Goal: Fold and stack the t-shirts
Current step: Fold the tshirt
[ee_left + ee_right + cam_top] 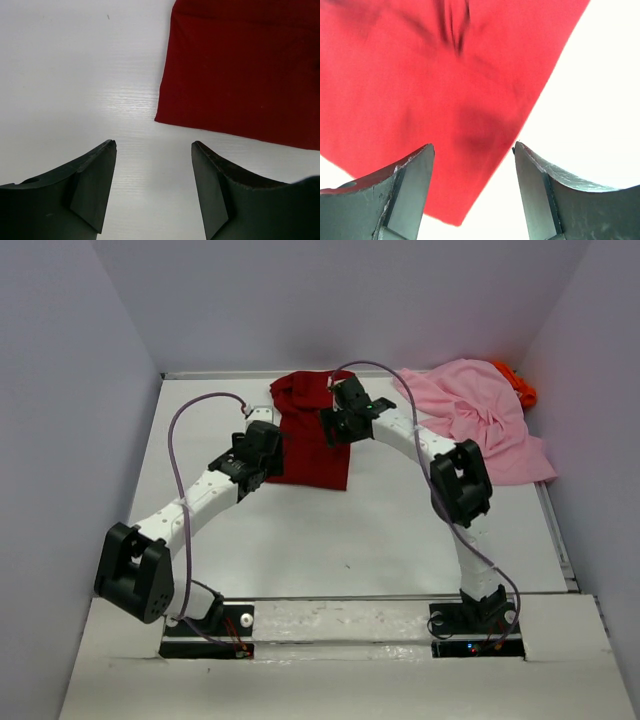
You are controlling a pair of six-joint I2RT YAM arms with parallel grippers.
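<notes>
- White table, matte, walled in at the back and on both sides.
- Dark red t-shirt, top centre of the frame: lower part flat with straight edges and a square corner, bunched up at the far wall.
- Pink t-shirt, upper right: crumpled, one corner reaching the table's right edge.
- Orange t-shirt, far upper right: mostly hidden behind the pink one.
- Left arm base and right arm base along the bottom edge.
</notes>
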